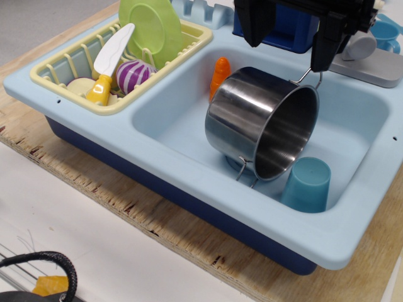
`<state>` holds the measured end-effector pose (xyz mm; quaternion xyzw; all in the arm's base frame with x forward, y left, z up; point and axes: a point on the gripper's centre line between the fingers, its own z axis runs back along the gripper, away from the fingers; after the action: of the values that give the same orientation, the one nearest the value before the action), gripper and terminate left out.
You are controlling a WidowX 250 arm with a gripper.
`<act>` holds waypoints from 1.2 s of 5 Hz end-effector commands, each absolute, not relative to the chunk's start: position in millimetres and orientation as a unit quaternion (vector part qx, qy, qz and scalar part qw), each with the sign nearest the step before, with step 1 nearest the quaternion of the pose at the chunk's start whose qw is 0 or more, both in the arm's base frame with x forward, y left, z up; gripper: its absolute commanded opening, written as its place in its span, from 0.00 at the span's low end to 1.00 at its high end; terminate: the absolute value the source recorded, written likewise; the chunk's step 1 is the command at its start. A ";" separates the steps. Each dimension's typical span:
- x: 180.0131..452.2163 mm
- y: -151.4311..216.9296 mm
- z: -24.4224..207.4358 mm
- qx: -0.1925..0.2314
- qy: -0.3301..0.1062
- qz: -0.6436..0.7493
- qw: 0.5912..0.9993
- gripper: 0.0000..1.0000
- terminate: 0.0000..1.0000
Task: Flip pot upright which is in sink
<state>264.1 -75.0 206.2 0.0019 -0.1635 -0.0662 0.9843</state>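
The steel pot (pixel 252 119) lies tilted on its side in the basin of the light-blue sink (pixel 189 185), with its opening facing the lower right. One wire handle rests on the basin floor and the other (pixel 308 77) points up. My gripper (pixel 288 55) hangs above the pot's upper rim with its black fingers spread wide apart. The right finger (pixel 323 50) is just above the upper wire handle. I cannot tell whether it touches the handle. The jaws hold nothing.
A teal-blue cup (pixel 306 182) stands upside down against the pot's mouth. An orange carrot (pixel 219 75) leans on the basin's back wall. The yellow dish rack (pixel 63 69) holds a green plate (pixel 151 28), a knife (pixel 113 60) and a purple striped vegetable (pixel 133 74). The grey faucet (pixel 368 60) is at the back right.
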 end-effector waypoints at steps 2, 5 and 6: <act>254.9 -80.4 202.6 0.075 -0.142 -0.031 0.987 1.00 0.00; 257.5 -83.9 187.9 0.208 -0.062 0.082 0.973 1.00 0.00; 268.9 -83.3 178.1 0.235 -0.030 0.085 0.968 1.00 0.00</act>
<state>272.9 -86.3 164.4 0.2508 -0.0133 0.0710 0.9653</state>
